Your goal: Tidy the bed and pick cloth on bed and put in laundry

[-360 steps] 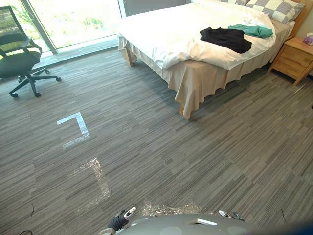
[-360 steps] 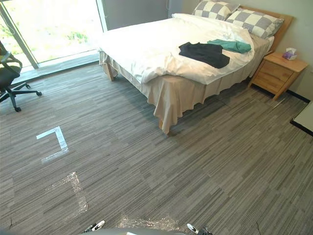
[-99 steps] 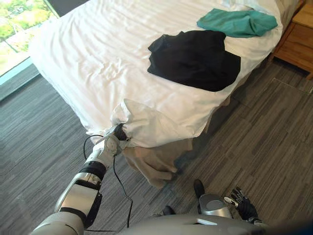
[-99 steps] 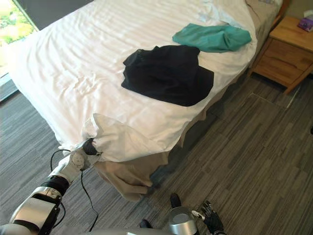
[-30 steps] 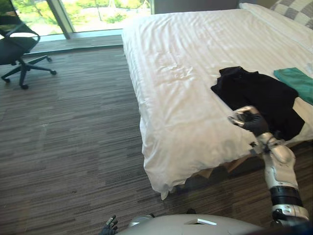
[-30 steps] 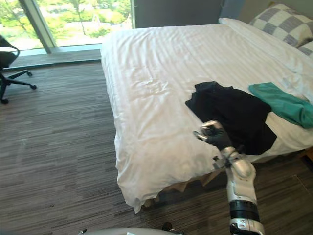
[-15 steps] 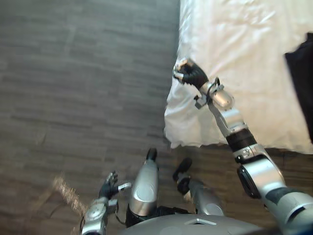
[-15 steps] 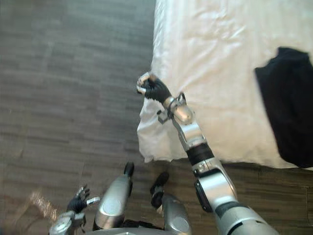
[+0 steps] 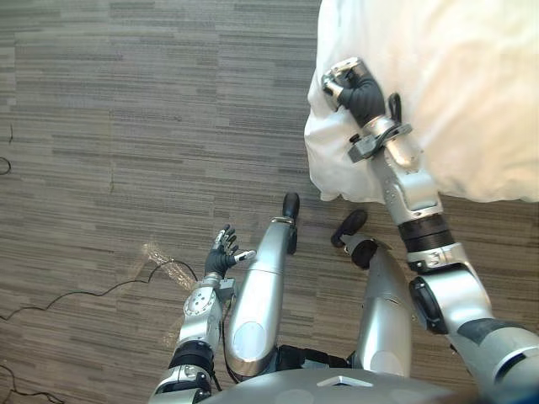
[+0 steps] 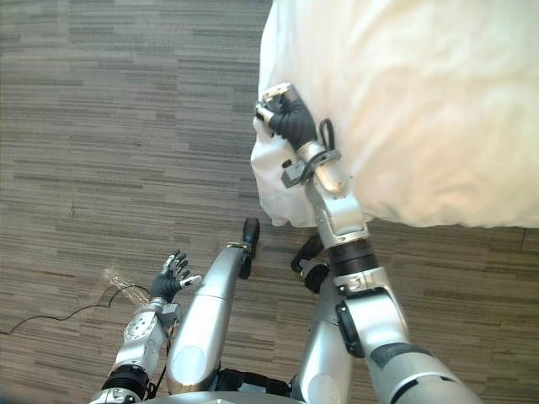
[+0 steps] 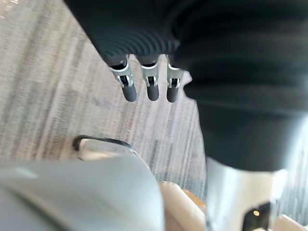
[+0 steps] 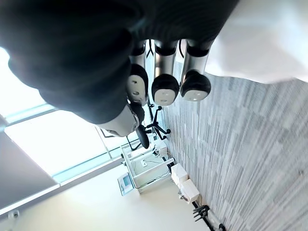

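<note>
Two hands are in sight over a grey striped carpet [image 9: 118, 118]. Farthest left, a patch of shiny tape [image 9: 162, 257] lies on the carpet. Just right of it the left hand [image 9: 221, 252] hangs low, clear of the floor, with its fingers [image 11: 151, 88] straight and slightly spread, holding nothing. Further right, the right hand [image 9: 354, 87] is raised at the near corner of the bed [image 10: 472, 210], resting against the white sheet [image 9: 446, 93] where it folds over the edge and drapes toward the floor. Its fingers [image 12: 165, 88] are curled in toward the thumb, and the wrist view shows nothing caught between them; the sheet lies just beside the hand. The sheet covers the visible part of the bed, smooth on top with a few soft creases at the hanging corner.
</note>
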Controlling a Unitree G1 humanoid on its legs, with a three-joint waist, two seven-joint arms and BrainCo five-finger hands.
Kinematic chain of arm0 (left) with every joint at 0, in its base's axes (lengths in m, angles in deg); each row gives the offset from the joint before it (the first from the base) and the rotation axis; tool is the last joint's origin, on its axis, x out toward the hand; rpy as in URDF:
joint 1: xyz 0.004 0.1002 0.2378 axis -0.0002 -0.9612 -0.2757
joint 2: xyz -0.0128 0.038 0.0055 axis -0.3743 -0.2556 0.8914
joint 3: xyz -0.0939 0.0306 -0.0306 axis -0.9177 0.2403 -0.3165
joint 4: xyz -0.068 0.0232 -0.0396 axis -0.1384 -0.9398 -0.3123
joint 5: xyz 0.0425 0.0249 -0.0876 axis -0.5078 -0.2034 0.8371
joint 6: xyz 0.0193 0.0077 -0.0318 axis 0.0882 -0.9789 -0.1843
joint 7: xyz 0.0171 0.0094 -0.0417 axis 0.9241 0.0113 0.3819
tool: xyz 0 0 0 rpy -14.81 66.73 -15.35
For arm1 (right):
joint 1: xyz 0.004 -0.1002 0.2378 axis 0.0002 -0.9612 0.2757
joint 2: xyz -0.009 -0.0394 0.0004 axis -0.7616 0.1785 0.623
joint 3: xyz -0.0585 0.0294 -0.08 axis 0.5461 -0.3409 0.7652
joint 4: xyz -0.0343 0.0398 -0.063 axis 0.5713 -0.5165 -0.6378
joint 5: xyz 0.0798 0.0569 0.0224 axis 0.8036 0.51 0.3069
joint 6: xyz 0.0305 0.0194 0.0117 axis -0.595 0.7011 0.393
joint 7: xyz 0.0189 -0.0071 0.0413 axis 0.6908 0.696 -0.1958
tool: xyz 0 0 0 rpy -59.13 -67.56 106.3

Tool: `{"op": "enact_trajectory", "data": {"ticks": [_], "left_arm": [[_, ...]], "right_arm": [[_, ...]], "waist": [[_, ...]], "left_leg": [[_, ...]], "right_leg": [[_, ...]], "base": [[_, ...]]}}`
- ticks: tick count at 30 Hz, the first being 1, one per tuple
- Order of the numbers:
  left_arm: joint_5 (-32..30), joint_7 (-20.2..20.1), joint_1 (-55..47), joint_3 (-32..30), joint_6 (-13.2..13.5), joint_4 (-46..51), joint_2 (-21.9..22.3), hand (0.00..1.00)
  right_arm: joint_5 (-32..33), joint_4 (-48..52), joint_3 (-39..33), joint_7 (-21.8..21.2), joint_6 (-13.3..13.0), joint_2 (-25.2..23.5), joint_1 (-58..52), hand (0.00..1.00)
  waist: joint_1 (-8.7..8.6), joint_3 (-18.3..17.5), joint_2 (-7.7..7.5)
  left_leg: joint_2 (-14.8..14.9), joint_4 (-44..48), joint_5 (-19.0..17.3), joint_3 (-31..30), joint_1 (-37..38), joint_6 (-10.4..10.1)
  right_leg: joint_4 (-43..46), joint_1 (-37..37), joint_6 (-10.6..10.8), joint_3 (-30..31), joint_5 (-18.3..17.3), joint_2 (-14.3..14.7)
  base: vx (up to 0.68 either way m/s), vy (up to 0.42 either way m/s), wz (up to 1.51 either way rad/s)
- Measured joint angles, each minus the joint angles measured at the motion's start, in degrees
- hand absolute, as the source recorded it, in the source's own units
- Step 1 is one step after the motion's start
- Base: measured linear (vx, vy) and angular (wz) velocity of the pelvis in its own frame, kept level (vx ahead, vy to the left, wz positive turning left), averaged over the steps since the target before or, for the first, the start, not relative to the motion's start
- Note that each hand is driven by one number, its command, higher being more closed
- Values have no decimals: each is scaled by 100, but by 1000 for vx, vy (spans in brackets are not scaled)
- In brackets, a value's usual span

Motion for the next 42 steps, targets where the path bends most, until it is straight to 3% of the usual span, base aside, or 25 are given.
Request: {"op": "enact_trajectory", "data": {"ticks": [5,11,15,17,21,23,28,32,34,36,38,40,42], "left_arm": [[5,0,120,-144,1,-3,177,0],[-29,4,87,-111,-246,-24,301,0],[-132,11,-154,-13,-351,-15,283,0],[-311,11,-435,122,-414,-25,268,0],[-588,-1,-905,157,-471,-414,230,0],[-820,1,-1079,182,-479,-760,89,0],[-1033,19,-1204,373,-502,-1042,-44,0],[-1112,96,-1301,388,-493,-1126,-85,0],[-1199,126,-1316,455,-516,-1137,-129,0],[-1193,124,-1324,640,-710,-1140,-204,0],[-1114,109,-1274,870,-905,-1139,-259,0],[-885,23,-1000,1109,-1096,-1241,-229,0],[-501,-133,-588,1394,-1145,-1385,-187,0]], "right_arm": [[-402,-1408,-166,2,67,-295,-571,100],[-410,-2053,-920,-231,-332,-314,-1918,100],[-482,-2000,-858,-529,-751,-330,-2740,100],[-485,-1922,-502,-838,-1164,-364,-3457,100],[-350,-1353,293,-1651,-1480,-441,-4498,100],[127,-1000,720,-2371,-1548,-446,-4682,100],[1242,-358,858,-3407,-1223,-439,-4643,100],[1890,-147,838,-3566,-910,-433,-4528,100],[2137,-130,853,-3449,-734,-432,-4431,100],[2344,3,879,-3119,-568,-413,-4321,100],[2523,323,850,-2765,-446,-308,-4065,100],[2576,543,686,-2447,-308,-146,-3401,100],[2659,846,298,-2127,-166,-30,-2586,100]], "waist": [[-35,-3,0],[-189,-13,-14],[-350,-94,-47],[-344,-470,-89],[-369,-1496,-178],[-443,-1918,-244],[-457,-2245,-237],[-501,-2414,-241],[-513,-2436,-197],[-591,-2452,-109],[-675,-2354,86],[-730,-2133,311],[-840,-1819,431]], "left_leg": [[86,27,-7,165,73,53],[159,-245,-79,401,831,112],[170,-810,-34,565,1652,67],[179,-1222,22,647,2100,-9],[159,-1940,169,664,2815,-105],[123,-2481,328,659,3334,-173],[66,-3052,437,678,4116,-237],[23,-3171,438,762,4508,-237],[-6,-3214,438,815,4742,-237],[-32,-3223,437,821,4857,-237],[-66,-3226,440,844,4790,-233],[-86,-3202,442,959,4550,-216],[-219,-3080,418,982,3996,-169]], "right_leg": [[-61,6,30,166,33,93],[-592,723,136,301,257,268],[-1255,1496,201,323,453,438],[-1700,1915,252,298,551,548],[-2417,2604,363,252,636,760],[-2949,3103,393,230,783,916],[-3692,3933,491,264,999,1095],[-3919,4339,524,326,1059,1110],[-3970,4516,542,469,1082,1105],[-4014,4600,553,593,1131,1096],[-3983,4451,552,686,1148,1055],[-3470,3873,572,856,990,961],[-2590,2966,572,930,774,686]], "base": [[26,-43,-13],[64,12,-25],[80,2,-26],[176,-20,-20],[265,-36,-5],[260,-54,-2],[169,-1,-4],[84,39,-11],[1,37,-27],[-42,33,-24],[-118,49,-28],[-214,69,-36],[-279,66,-7]]}}
